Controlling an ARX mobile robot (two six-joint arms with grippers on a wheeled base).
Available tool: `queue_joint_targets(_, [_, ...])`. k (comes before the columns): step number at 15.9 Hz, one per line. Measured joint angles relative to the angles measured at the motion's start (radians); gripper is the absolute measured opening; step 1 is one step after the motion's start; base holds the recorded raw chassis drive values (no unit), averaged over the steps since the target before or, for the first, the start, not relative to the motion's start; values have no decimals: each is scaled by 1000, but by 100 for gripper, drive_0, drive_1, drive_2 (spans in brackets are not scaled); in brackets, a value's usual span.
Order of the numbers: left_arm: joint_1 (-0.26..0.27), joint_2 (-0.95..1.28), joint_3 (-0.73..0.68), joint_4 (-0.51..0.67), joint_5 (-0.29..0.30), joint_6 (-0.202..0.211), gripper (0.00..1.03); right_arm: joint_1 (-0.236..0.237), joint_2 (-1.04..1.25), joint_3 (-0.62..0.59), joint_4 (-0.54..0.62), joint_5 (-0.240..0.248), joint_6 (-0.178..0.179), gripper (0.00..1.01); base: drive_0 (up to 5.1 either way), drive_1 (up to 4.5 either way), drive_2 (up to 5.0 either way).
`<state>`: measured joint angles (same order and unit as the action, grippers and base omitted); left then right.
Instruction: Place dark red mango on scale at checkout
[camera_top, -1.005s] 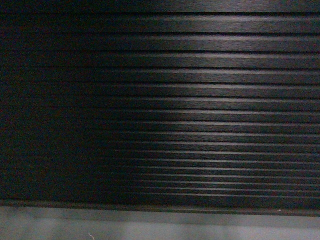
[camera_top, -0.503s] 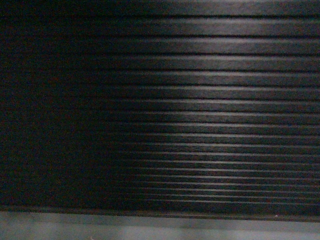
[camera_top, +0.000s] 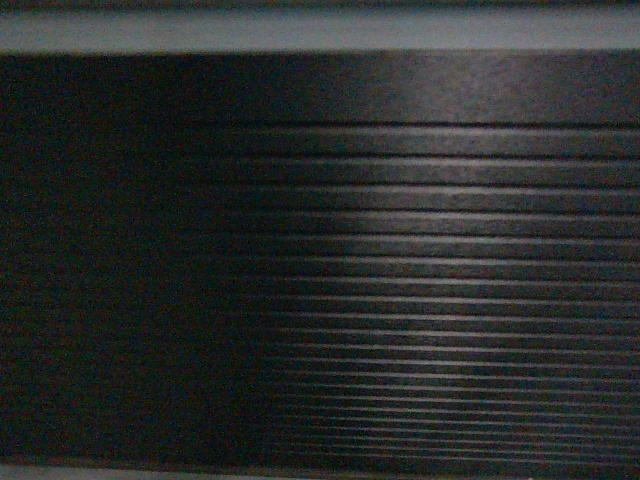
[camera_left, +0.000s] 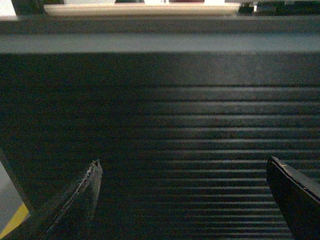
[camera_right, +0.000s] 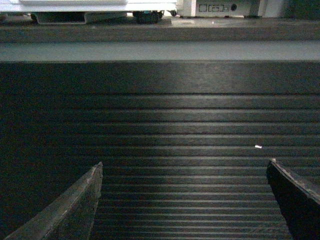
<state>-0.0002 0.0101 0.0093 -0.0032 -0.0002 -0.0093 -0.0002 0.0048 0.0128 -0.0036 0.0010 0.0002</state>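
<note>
Checkout (camera_top: 420, 300): black counter whose horizontally ribbed dark front panel fills the head view; the ribs are run left to right, and a pale edge strip is seen along the top. The same panel is faced by both wrist cameras.

Left gripper (camera_left: 185, 200): held in front of the ribbed panel, fingers spread wide, nothing between them. One fingertip (camera_left: 92, 175) is seen at lower left, the other at the lower right edge.

Right gripper (camera_right: 185, 200): likewise held before the panel, fingers set well apart and nothing gripped.

Scale (camera_right: 75, 6): only the underside edge of a white body is glimpsed on the countertop at the upper left of the right wrist view; its long axis is laid along the counter edge. The display is not shown.

Beige tray (camera_left: 140, 9): a thin strip is seen on the countertop in the left wrist view.

Dark red mango: possibly the dark red sliver above the tray; position and pointing cannot be told.

Pale box with ports (camera_right: 215, 7): stood on the counter, right of the scale.
</note>
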Motion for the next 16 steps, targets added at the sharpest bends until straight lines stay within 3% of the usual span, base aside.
queue_joint_targets(16, [0,0,0,3,-1,-1,98,0,0,0,5,-1,0,98,0,0,0])
